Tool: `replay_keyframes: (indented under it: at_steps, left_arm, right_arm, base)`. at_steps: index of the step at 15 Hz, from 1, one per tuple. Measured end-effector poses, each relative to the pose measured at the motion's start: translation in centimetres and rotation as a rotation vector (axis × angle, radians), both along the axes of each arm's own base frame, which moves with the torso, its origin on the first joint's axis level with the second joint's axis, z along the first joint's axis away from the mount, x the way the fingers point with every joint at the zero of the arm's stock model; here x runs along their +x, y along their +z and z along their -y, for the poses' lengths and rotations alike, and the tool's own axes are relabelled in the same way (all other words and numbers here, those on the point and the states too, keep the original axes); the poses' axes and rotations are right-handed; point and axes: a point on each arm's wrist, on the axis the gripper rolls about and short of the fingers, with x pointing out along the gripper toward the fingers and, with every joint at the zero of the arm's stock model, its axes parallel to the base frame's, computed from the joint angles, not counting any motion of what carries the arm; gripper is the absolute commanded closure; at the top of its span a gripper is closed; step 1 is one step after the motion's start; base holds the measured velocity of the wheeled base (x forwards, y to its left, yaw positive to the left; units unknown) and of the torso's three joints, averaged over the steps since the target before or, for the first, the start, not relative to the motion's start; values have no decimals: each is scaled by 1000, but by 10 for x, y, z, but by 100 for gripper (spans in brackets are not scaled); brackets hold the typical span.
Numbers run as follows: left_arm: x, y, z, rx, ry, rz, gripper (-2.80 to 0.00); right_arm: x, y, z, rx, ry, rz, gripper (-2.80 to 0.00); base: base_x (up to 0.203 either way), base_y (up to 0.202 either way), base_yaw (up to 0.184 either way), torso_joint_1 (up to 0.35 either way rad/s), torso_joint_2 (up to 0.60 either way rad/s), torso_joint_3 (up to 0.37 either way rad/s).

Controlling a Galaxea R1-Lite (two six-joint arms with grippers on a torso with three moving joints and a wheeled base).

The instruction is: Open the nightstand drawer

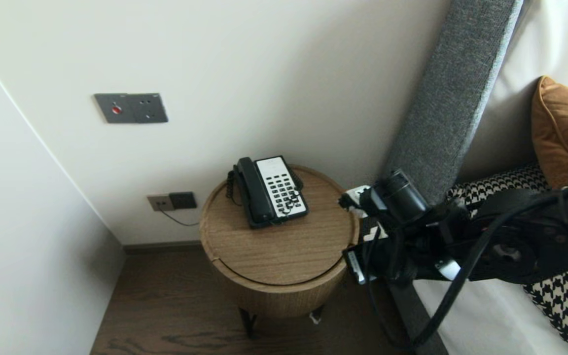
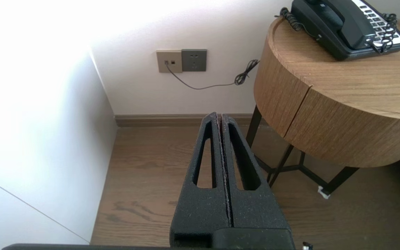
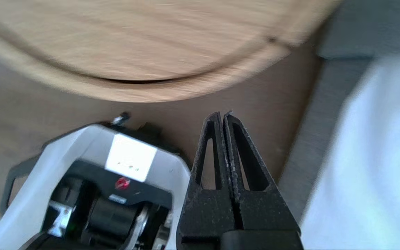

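head view: the round wooden desk (image 1: 274, 256) stands in a corner, with the bed (image 1: 491, 315) just beside it. the telephone (image 1: 270, 191) lies on the back part of the desk's top, near the wall, handset in its cradle. the right arm (image 1: 486, 236) reaches in over the bed's edge, just off the desk's bed-side rim. wall sockets (image 1: 171, 201) sit low on the wall behind the desk, on its side away from the bed.

left wrist view: the left gripper (image 2: 219, 116) hangs over the wooden floor (image 2: 144, 194), higher than the desk's top and off its side away from the bed. its jaws are clenched together on nothing. the telephone lies on the desk, well apart from it.

right wrist view: the right gripper (image 3: 222, 116) points down at the floor between the desk's rim and the bed, jaws clenched and empty. a white and black robot part (image 3: 92, 173) is just beside it.
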Motion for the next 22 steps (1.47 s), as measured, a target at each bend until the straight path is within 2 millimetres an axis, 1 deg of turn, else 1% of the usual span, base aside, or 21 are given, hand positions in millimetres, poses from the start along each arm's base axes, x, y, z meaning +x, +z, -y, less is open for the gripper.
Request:
replay_keyframes:
  at_steps: [2, 5, 6, 8, 10, 12, 14, 17, 20, 22]
  left_arm:
    - [0, 0, 0, 0, 0, 0, 0]
    - [0, 0, 0, 0, 0, 1, 0]
    - [0, 0, 0, 0, 0, 0, 0]
    - [0, 0, 0, 0, 0, 0, 0]
    - [0, 0, 0, 0, 0, 0, 0]
    - [0, 0, 0, 0, 0, 0, 0]
    - [0, 0, 0, 0, 0, 0, 0]
    - [0, 0, 0, 0, 0, 0, 0]
    - [0, 0, 0, 0, 0, 0, 0]
    - [0, 0, 0, 0, 0, 0, 0]
  right_arm:
    - [-5, 10, 27, 8, -63, 25, 0]
    - [-23, 24, 73, 14, -163, 70, 0]
    - [-32, 29, 90, 17, -202, 93, 0]
    - [-56, 39, 121, 26, -278, 146, 0]
    - [-86, 40, 144, 28, -334, 189, 0]
    - [-118, 31, 160, 26, -372, 214, 0]
    - [-150, 12, 171, 27, -391, 220, 0]
    - [-191, -17, 180, 46, -397, 249, 0]
    - [-218, -42, 187, 51, -445, 275, 0]
    - [-229, -54, 189, 63, -453, 296, 0]
  base:
    - [0, 0, 0, 0, 0, 0]
    - [0, 0, 0, 0, 0, 0]
    - [0, 0, 0, 0, 0, 0]
    - [0, 0, 0, 0, 0, 0]
    - [0, 0, 0, 0, 0, 0]
    - [0, 0, 0, 0, 0, 0]
    - [0, 0, 0, 0, 0, 0]
    - [0, 0, 0, 0, 0, 0]
    - [0, 0, 0, 0, 0, 0]
    - [0, 0, 0, 0, 0, 0]
